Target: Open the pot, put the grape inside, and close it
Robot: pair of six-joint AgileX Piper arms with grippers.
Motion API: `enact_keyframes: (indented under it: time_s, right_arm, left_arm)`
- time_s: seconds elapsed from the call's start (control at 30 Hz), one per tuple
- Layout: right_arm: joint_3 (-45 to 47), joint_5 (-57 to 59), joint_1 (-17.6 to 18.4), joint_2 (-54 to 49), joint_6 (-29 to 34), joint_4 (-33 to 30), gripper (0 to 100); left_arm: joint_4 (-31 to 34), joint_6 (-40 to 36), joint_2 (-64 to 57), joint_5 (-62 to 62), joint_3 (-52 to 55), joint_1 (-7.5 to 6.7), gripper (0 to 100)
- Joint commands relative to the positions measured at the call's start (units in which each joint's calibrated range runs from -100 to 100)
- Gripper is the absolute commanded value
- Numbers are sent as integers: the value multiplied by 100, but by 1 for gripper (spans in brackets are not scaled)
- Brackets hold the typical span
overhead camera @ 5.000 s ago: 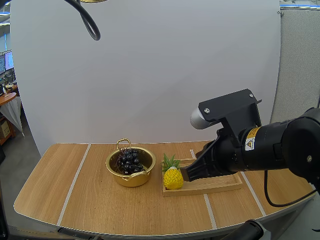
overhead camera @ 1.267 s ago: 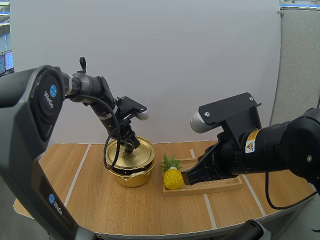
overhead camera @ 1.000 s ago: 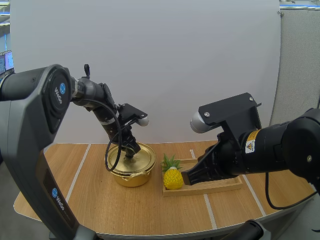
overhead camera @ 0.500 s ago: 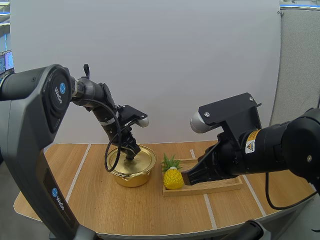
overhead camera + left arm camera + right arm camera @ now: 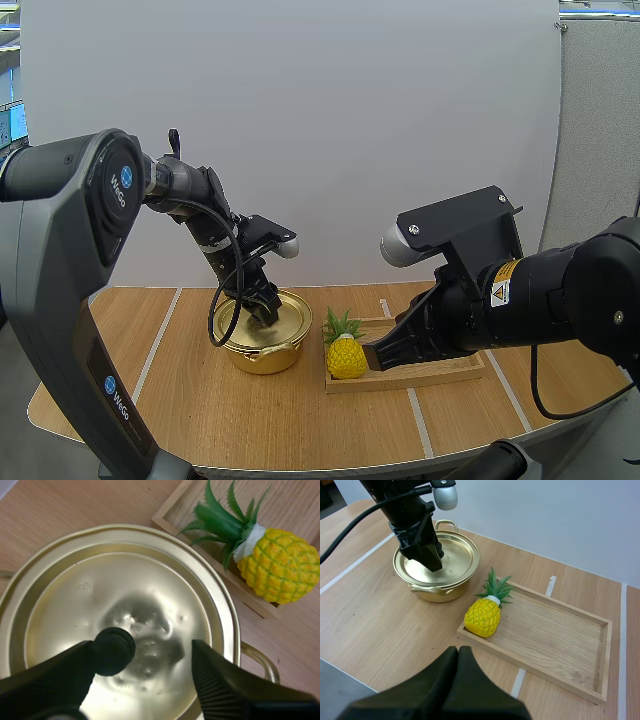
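The gold pot stands on the table with its gold lid seated on it, so its inside is hidden. My left gripper hovers just over the lid, open. In the left wrist view the lid lies under the left gripper, whose fingers stand apart. The black knob rests against one finger and is clear of the other. My right gripper hangs shut beside the toy pineapple. From the right wrist view, the shut right gripper points toward the pineapple.
A yellow toy pineapple lies at the left end of a wooden tray, right of the pot. In the right wrist view the pineapple sits on the tray. Bare tabletop lies in front and to the left.
Five seconds ago the pot stood uncovered with grapes inside. The left arm brought the lid down onto it. In the last half second its fingers have parted from the knob. Right arm unmoved.
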Motion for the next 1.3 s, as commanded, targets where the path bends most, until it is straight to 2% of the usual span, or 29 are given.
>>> enact_keyframes:
  time_s: [0.0,0.3,0.9,1.17,1.27]
  right_arm:
    - [6,61,-20,-45,-27,0,0]
    - [6,61,-20,-45,-27,0,0]
    - [6,61,-20,-45,-27,0,0]
    - [6,6,-188,-45,-27,91,0]
    - [6,6,-215,-45,-27,91,0]
  left_arm:
    - [-80,19,-68,440,-20,-10,100]
    - [-69,-83,-722,545,-20,-10,100]
    - [143,-167,-4414,1418,-20,-10,100]
    - [143,-175,-5826,1418,-20,-10,100]
    - [143,-473,-6202,1418,-20,-10,100]
